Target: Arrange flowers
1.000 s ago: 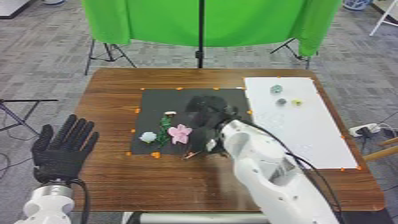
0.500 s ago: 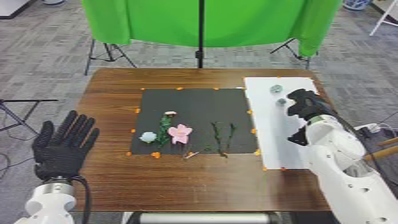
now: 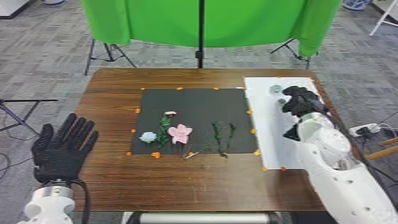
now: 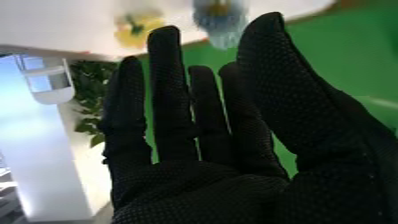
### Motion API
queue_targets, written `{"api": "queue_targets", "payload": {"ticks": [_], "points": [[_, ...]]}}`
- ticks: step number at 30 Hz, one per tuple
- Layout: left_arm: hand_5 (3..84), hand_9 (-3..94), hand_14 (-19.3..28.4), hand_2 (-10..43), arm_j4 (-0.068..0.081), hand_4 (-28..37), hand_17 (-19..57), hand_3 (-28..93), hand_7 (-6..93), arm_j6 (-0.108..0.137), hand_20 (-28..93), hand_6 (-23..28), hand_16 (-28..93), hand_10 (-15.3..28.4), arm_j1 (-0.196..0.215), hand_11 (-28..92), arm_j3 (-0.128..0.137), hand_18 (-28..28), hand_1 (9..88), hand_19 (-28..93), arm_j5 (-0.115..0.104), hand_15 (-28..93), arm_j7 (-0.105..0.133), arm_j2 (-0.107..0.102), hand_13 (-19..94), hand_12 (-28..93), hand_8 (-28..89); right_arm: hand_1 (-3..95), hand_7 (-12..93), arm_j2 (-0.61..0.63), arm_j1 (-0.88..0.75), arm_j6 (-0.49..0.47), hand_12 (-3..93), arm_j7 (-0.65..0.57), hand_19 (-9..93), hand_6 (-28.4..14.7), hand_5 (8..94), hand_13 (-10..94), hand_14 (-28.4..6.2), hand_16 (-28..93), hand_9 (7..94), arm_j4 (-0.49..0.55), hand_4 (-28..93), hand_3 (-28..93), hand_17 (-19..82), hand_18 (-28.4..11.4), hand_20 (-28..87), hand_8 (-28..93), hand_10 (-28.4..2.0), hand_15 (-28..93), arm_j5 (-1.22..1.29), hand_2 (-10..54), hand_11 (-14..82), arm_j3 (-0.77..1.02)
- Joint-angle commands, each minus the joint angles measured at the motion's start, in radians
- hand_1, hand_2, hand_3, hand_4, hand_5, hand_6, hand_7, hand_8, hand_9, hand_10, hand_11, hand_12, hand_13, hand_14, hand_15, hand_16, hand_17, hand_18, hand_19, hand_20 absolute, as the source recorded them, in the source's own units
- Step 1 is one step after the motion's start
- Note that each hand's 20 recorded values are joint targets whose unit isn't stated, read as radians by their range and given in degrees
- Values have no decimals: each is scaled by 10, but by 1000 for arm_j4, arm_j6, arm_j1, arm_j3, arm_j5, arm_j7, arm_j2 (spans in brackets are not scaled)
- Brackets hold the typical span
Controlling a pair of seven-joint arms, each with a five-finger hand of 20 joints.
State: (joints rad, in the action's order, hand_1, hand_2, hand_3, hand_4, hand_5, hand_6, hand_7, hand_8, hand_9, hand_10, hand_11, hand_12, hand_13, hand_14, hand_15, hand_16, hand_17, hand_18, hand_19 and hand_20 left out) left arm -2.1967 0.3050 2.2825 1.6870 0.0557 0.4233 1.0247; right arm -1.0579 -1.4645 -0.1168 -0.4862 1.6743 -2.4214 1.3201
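Note:
In the head view my right hand (image 3: 305,101) is over the white sheet, beside a pale blue-green flower head (image 3: 276,89) and a dark grey-green one (image 3: 282,101). The right wrist view has my right hand (image 4: 200,185) with fingers straight and nothing held, a yellow flower head (image 4: 137,31) and a bluish one (image 4: 220,21) beyond the fingertips. My left hand (image 3: 60,152) lies open at the table's left. On the black mat, a pink flower (image 3: 179,133) sits beside a white flower (image 3: 149,136) and green leaves (image 3: 165,130); two bare green stems (image 3: 218,136) lie to their right.
The black mat (image 3: 200,102) and the white sheet (image 3: 277,150) lie side by side on the brown table (image 3: 178,182), with orange marks along their edges. A green cloth (image 3: 151,22) hangs behind the table on stands.
My right hand has left the black mat for the white sheet, uncovering the two stems, and has since shifted slightly toward the far flower heads. The left hand has barely moved.

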Motion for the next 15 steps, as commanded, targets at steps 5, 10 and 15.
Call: {"api": "queue_targets", "payload": {"ticks": [5, 10, 15], "points": [[434, 369, 126, 124, 4, -283, -54, 743, 76, -4, 131, 93, -16, 137, 10, 162, -7, 129, 240, 305, 25, 194, -14, 9, 306, 96, -90, 585, 152, -17, 138, -14, 143, -14, 770, 15, 570, 540, -91, 276, 599, -177, -283, 667, 248, -185, 398, -132, -91, 471, -55, -95, 127, -101], [433, 369, 126, 124, 2, -283, -54, 743, 76, -3, 131, 93, -17, 137, 15, 163, -4, 129, 240, 304, 13, 194, -11, 11, 305, 97, -90, 650, 232, -9, 96, 67, 348, -8, 754, 19, 730, 644, -73, 419, 806, -141, -283, 596, 269, -179, 413, -24, -92, 416, -52, -95, 77, -117], [434, 369, 126, 124, 1, -283, -54, 743, 75, -9, 131, 94, -17, 138, 22, 162, 5, 129, 241, 304, -1, 194, -8, 9, 305, 97, -90, 637, 265, 15, 45, 120, 368, 42, 755, 18, 737, 653, -70, 428, 817, 2, -283, 641, 275, -181, 418, -16, -92, 421, -41, -95, 76, -134]]}}
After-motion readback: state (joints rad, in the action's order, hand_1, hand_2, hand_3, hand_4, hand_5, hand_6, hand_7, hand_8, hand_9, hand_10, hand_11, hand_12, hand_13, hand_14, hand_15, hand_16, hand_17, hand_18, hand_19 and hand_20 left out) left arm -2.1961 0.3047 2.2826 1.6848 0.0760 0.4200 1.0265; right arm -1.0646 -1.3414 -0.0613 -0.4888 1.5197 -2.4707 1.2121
